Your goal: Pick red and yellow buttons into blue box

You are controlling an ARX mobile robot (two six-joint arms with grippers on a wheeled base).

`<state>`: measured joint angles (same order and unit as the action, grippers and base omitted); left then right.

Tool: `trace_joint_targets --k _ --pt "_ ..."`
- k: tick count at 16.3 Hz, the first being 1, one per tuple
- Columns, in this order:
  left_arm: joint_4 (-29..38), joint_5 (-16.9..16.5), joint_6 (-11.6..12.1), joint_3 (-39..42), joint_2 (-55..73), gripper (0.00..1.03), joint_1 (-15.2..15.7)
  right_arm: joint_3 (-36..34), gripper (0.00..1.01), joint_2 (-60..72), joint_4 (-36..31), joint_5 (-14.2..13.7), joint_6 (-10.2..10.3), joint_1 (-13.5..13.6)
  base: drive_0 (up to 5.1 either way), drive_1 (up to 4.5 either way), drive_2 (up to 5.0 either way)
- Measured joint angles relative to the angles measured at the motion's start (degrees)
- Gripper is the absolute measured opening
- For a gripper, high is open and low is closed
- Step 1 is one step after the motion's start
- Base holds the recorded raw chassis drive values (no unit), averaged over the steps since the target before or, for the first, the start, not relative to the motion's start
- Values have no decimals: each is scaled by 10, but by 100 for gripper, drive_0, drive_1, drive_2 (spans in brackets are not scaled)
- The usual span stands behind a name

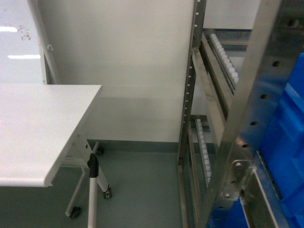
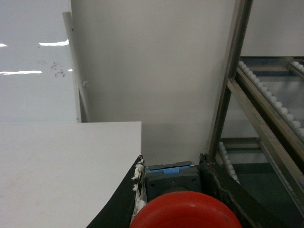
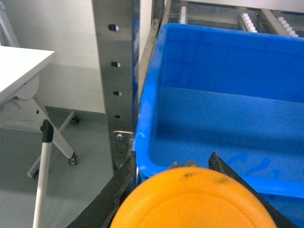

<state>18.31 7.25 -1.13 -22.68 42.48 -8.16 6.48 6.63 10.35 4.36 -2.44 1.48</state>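
Buttons: we see the red one only from our left wrist and the yellow one only from our right wrist; neither shows from our head.
Head, blue box [image 1: 289,142]: its bright smooth plastic wall fills the right edge, behind a perforated steel upright [image 1: 259,80] of the rack.
Head, rack: brushed metal rails carry rows of small white rollers [image 1: 223,52], sloping away from us.
Head, table [image 1: 38,128]: a flat white top with a rounded edge stands on the left, on white legs with black castors over a grey-green floor.
Left wrist, red button [image 2: 186,213]: the round glossy red cap fills the bottom edge, on a dark grey block body with a small light-blue tab.
Left wrist, left gripper [image 2: 173,190]: its black fingers [image 2: 223,190] sit tight against both sides of the block, clamped on the red button, beside the white table edge.
Right wrist, yellow button [image 3: 194,199]: the domed orange-yellow cap with faint dark scuffs fills the bottom.
Right wrist, right gripper [image 3: 173,173]: dark fingers [image 3: 121,185] flank the cap closely, gripping the yellow button just before the near rim of the blue box.
Right wrist, blue box: deep, rectangular, with a thick rolled rim and a flat floor.
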Motion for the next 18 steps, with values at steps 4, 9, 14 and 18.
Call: trace_joint_targets --k 4,9,14,18 --pt "-2 0 0 0 1 30 0 0 40 0 -1 0 0 0 504 -241 -241" --pt "-1 0 0 0 0 30 0 0 40 0 -2 0 0 0 511 -235 -235" --pt "-3 0 0 0 1 30 0 0 40 0 -2 0 0 0 501 -244 -244" --pt "-3 0 0 0 1 30 0 0 40 0 0 0 0 0 506 -239 -239"
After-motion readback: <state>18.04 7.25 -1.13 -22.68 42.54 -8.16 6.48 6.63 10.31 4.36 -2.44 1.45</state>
